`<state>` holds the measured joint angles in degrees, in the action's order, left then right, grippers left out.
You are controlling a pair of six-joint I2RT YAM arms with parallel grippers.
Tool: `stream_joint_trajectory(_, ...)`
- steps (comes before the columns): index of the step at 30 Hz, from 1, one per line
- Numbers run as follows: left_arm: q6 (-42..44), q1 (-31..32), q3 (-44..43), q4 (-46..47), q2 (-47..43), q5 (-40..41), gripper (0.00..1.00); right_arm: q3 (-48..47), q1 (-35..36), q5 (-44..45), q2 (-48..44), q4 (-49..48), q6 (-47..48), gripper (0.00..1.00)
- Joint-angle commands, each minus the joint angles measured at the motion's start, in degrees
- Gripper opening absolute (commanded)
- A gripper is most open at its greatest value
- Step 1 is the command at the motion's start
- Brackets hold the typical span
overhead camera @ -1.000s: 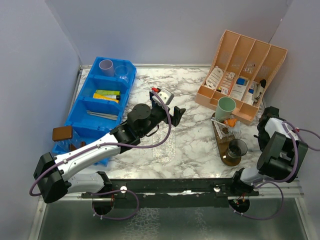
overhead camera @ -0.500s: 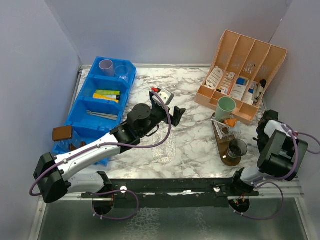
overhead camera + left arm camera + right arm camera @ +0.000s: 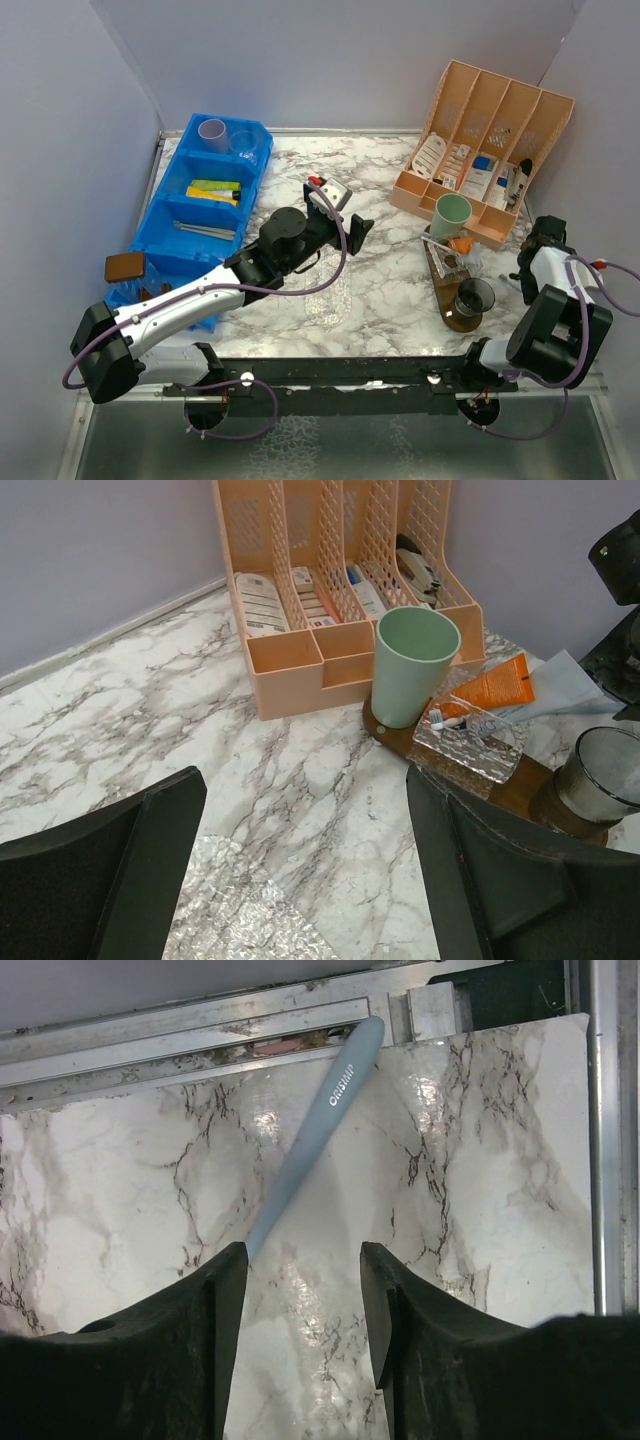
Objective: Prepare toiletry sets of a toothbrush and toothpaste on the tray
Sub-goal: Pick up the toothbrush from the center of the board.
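Observation:
A brown wooden tray lies at the right. On it stand a mint green cup and a smoky dark cup, with an orange tube lying between them. The left wrist view shows the mint cup, the orange tube, the dark cup and the tray. My left gripper hovers open over the marble, left of the tray. My right gripper is open above a blue-grey toothbrush that lies flat at the table's right edge; the brush's lower end is hidden behind one finger.
A blue bin at the left holds a lilac cup, a clear cup, tubes and toothbrushes. A peach organiser stands at the back right. A clear embossed box sits on the tray. A crinkled clear sheet lies mid-table.
The right wrist has shifted a little toward the back and right. The left wrist has barely moved. The cups and tube on the tray have not moved.

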<state>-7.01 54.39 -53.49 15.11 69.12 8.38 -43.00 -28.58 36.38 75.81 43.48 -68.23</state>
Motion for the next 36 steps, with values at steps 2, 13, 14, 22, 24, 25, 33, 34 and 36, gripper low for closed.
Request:
stream_joint_trajectory(2,-0.14,0.06,0.76,2.02,0.44,-0.33,0.85,-0.81,-0.33,1.28,3.43,-5.23,-0.45,0.51)
stream_joint_trajectory(13,0.20,0.10,0.76,1.98,0.93,0.10,0.85,0.52,-2.08,1.30,8.15,-11.73,-1.00,0.51)
stream_joint_trajectory(14,0.20,0.10,0.76,1.94,0.92,0.08,0.85,0.35,-2.50,0.65,8.78,-11.46,-1.49,0.51)
stream_joint_trajectory(22,0.06,0.11,0.71,2.02,0.93,0.06,0.85,1.08,-3.65,-3.28,13.30,-9.83,-5.90,0.41)
stream_joint_trajectory(24,0.06,0.10,0.75,2.04,0.92,0.25,0.85,1.78,-3.67,-4.58,14.83,-9.53,-7.30,0.33)
stream_joint_trajectory(25,0.08,0.10,0.80,2.03,0.93,0.23,0.85,1.99,-3.70,-4.87,15.41,-9.13,-8.10,0.30)
stream_joint_trajectory(33,-0.11,0.10,0.76,2.03,1.32,-0.17,0.85,2.66,-3.77,-6.08,12.03,-5.69,-10.59,0.05)
stream_joint_trajectory(34,-0.17,0.10,0.76,2.05,1.35,-0.20,0.85,2.68,-3.77,-6.52,11.30,-5.13,-10.94,0.03)
stream_joint_trajectory(36,-0.22,0.10,0.76,2.03,1.37,-0.21,0.85,2.87,-3.77,-7.40,9.95,-4.43,-11.17,0.01)
